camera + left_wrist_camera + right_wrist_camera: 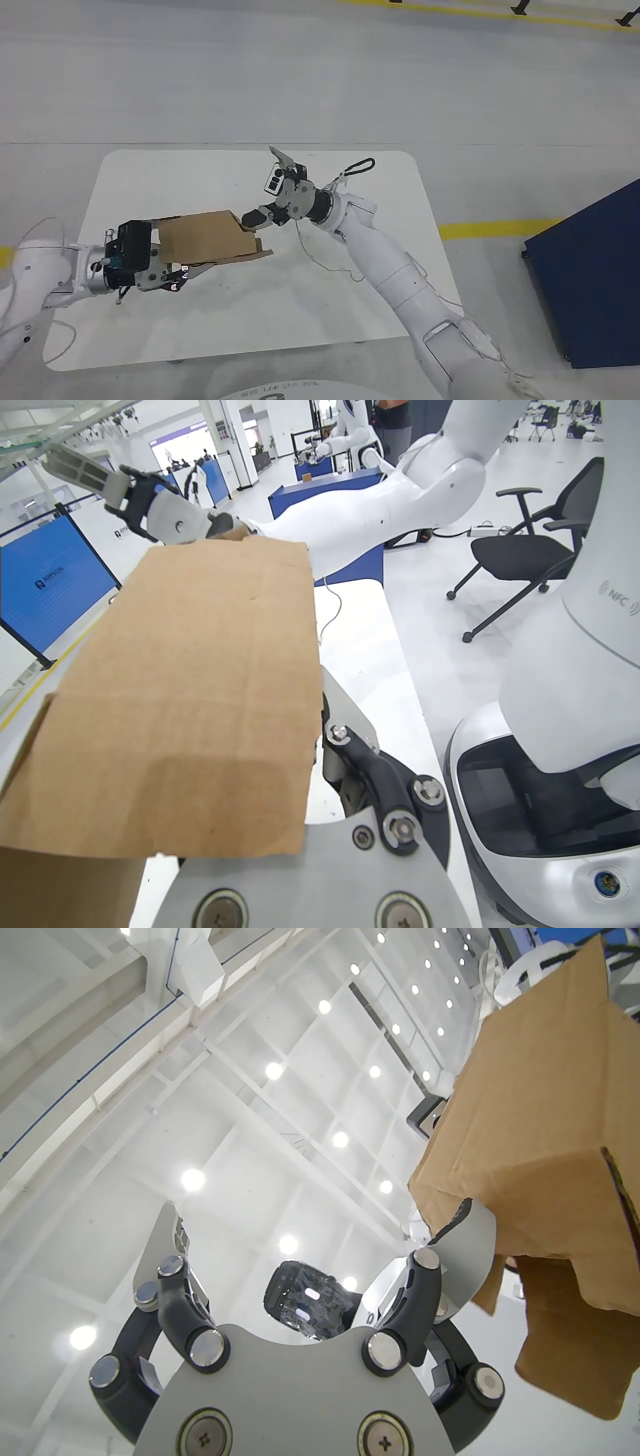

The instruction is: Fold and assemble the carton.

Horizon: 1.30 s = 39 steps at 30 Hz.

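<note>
The brown carton (205, 238) is a partly opened sleeve held above the white table (330, 300), left of centre. My left gripper (176, 272) is shut on its near-left end; one finger (347, 720) shows beside the cardboard (190, 700), the other is hidden behind it. My right gripper (266, 188) is at the carton's far-right end, open wide. One of its fingertips (465, 1228) touches the carton's corner edge (525, 1153), and the other finger (167, 1238) points up and away. A loose flap (575, 1353) hangs below that end.
A thin cable loop (355, 167) sticks up from the right wrist. A blue panel (600, 280) stands on the floor to the right. A black office chair (530, 550) is beside the table.
</note>
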Tool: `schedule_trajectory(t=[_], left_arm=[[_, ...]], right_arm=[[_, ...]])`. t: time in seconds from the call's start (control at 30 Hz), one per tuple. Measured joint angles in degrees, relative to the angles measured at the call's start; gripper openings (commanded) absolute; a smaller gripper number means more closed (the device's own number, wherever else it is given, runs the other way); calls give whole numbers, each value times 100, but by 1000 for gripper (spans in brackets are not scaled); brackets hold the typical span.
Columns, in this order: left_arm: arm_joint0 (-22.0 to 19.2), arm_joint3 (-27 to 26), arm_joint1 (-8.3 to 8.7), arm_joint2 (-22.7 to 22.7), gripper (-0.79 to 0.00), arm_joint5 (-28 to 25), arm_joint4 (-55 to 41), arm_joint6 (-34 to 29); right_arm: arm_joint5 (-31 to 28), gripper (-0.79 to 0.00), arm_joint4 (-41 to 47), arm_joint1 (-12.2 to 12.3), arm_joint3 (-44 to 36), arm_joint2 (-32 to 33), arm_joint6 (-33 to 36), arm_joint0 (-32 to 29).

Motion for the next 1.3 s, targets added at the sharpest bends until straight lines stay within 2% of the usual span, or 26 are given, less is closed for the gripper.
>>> schedule_trajectory(t=[0.87, 1.03, 1.3], left_arm=[[59, -126, -8, -21, -785, 0, 296, 284], [3, -14, -22, 31, -785, 0, 217, 231], [-228, 552, -103, 201, -785, 0, -232, 92]], right_arm=[[264, 0, -474, -50, 111, -423, 54, 303], [-62, 0, -450, -48, 45, -339, -6, 240], [-595, 0, -508, 37, -274, 64, -358, -119]])
